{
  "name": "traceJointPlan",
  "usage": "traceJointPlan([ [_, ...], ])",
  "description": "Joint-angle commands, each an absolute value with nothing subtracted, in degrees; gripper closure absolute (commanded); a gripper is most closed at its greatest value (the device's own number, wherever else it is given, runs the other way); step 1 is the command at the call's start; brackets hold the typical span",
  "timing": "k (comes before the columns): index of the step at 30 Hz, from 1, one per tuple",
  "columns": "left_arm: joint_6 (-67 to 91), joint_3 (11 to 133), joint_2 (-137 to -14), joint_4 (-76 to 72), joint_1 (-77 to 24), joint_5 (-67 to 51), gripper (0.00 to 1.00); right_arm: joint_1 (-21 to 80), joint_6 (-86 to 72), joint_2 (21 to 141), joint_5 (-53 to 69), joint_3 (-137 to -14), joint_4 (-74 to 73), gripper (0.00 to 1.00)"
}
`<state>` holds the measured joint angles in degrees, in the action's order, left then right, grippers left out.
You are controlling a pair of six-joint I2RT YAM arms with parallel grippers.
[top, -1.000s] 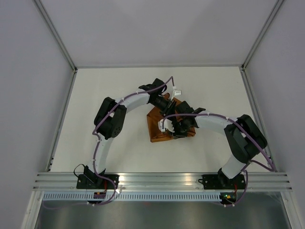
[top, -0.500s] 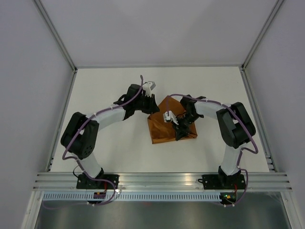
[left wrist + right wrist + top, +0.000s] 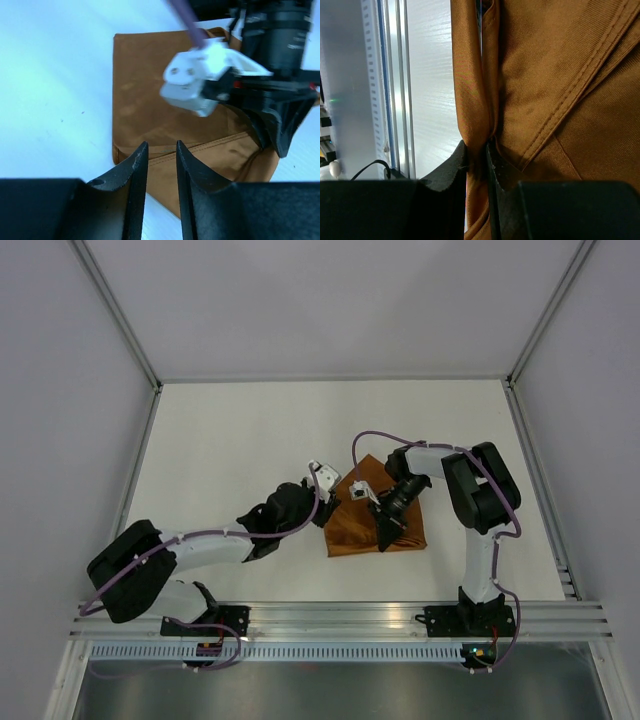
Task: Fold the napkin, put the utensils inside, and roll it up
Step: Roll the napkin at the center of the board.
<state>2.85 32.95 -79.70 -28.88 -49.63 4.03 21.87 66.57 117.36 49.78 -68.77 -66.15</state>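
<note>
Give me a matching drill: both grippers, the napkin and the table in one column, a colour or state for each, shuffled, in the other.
1. left gripper
2. right gripper
3. napkin
4. table

a. white
b. clamped on fabric
c. orange-brown
d. holding nothing

Pairs: 1-d, 2-b, 3-c, 4-a
</note>
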Motion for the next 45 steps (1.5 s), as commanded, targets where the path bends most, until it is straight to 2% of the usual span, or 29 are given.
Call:
traceJointPlan([
  [1, -7.46, 32.26, -77.08, -34.46, -55.08, 9.67, 0.65, 21.71, 69.44, 120.15, 43.77, -68.29, -62.05, 0.85],
  [10, -16.43, 34.89, -79.8, -26.38, -67.58, 8.0, 0.57, 21.53, 67.68, 120.41, 43.24, -67.85, -60.21, 0.85],
  [15, -20.03, 37.0, -86.74, -26.35, -72.41, 11.16, 0.57, 21.36, 67.33, 120.59, 43.33, -67.85, -59.77, 0.85],
  [21, -23.81, 39.46, -94.64, -29.62, -74.62, 12.83, 0.56, 21.27, 66.97, 120.67, 42.98, -67.59, -59.68, 0.85],
  [33, -27.07, 40.78, -101.6, -34.28, -74.79, 12.57, 0.56, 20.92, 66.53, 122.08, 42.63, -67.76, -59.24, 0.85],
  [40, -26.46, 41.4, -103.8, -33.14, -74.71, 11.08, 0.76, 20.83, 66.36, 122.34, 42.63, -68.2, -59.41, 0.85],
  [43, -25.58, 42.53, -104.68, -30.51, -74.53, 10.2, 0.88, 20.83, 66.27, 122.52, 42.63, -68.38, -59.41, 0.85],
  [44, -25.23, 43.58, -104.85, -29.37, -74.44, 9.06, 0.95, 20.74, 66.18, 122.52, 42.63, -68.47, -59.41, 0.85],
  [45, -24.79, 44.03, -105.11, -27.27, -74.36, 8.53, 0.98, 20.74, 66.09, 122.52, 42.63, -68.55, -59.41, 0.85],
])
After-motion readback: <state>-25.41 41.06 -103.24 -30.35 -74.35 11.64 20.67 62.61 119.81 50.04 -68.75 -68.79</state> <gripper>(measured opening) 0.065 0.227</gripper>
